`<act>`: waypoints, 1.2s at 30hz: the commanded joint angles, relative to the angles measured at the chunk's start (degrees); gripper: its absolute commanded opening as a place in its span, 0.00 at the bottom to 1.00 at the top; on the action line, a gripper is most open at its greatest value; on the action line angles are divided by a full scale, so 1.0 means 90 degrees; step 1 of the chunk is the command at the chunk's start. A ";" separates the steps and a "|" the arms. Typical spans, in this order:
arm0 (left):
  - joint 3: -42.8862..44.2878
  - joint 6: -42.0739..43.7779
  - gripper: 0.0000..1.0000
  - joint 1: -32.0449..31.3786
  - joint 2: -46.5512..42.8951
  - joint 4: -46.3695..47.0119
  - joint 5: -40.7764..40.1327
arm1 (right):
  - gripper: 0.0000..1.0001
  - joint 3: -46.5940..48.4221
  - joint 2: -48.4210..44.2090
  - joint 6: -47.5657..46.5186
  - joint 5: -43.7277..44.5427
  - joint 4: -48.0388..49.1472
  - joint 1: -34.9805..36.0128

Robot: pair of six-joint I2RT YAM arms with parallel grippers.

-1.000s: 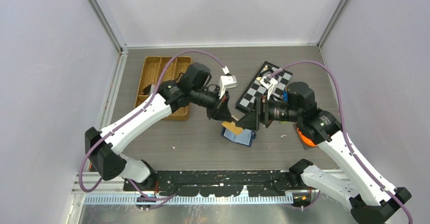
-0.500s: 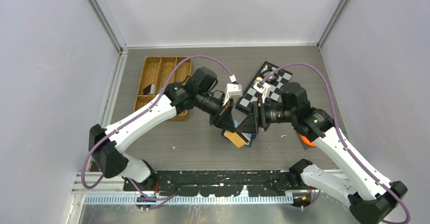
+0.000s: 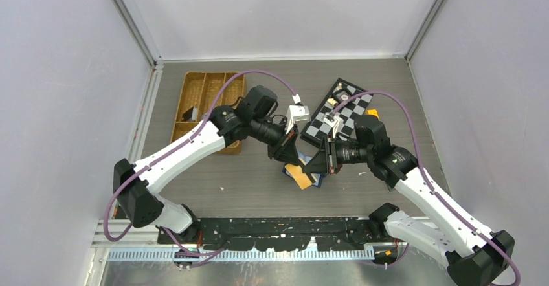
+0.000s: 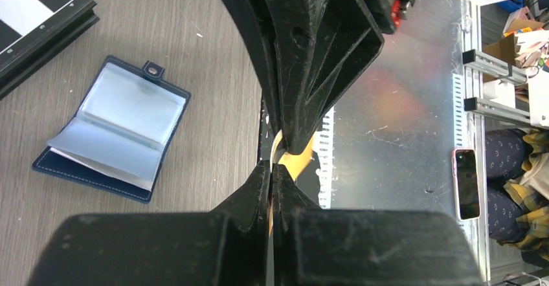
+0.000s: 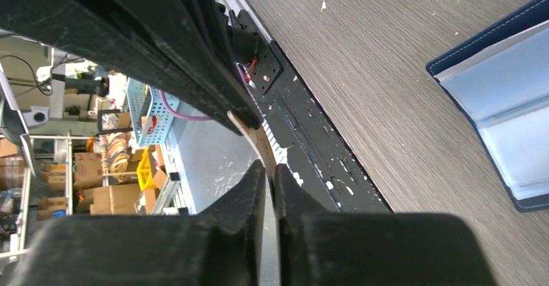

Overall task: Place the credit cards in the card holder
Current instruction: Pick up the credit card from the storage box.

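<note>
Left wrist view: left hand (image 4: 272,169) pinches the orange card (image 4: 296,163); right hand (image 4: 288,149) clamps it too. Card holder (image 4: 113,134) lies open on bench (image 4: 194,72). We free left only once right holds firm.

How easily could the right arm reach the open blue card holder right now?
Probably yes: the card holder lies open on the table right beside the right gripper, nothing lying on it. But it seems pinched on the orange card, shared with the left gripper.
</note>
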 commanded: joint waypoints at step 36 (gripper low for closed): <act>-0.0919 -0.3459 1.00 -0.0708 0.1247 0.1586 -0.5846 | 0.01 -0.1952 -0.1232 0.1745 0.2019 -0.0176 -0.2576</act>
